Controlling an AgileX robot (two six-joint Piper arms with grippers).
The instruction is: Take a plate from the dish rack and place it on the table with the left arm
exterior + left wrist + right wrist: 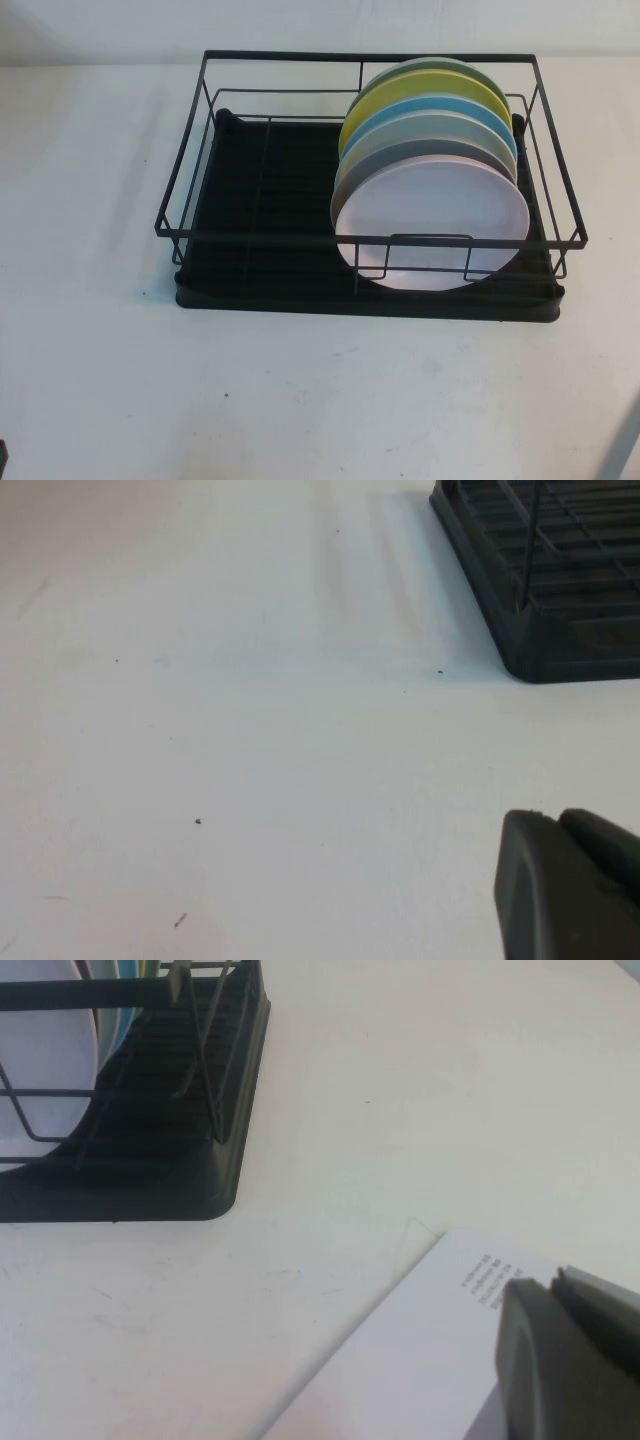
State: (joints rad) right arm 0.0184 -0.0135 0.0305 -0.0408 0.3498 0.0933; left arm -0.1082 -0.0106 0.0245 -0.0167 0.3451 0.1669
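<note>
The pale pink plate stands on edge at the front of a row of plates in the right half of the black wire dish rack. It also shows in the right wrist view. My left gripper is shut and empty. It hangs over the bare white table, left of and nearer than the rack's front-left corner. My right gripper is shut and empty, low over a white printed sheet, off the rack's front-right corner.
Behind the pink plate stand a grey plate, a light blue plate, a yellow plate and a green one. The rack's left half holds nothing. Open white tabletop lies in front of the rack.
</note>
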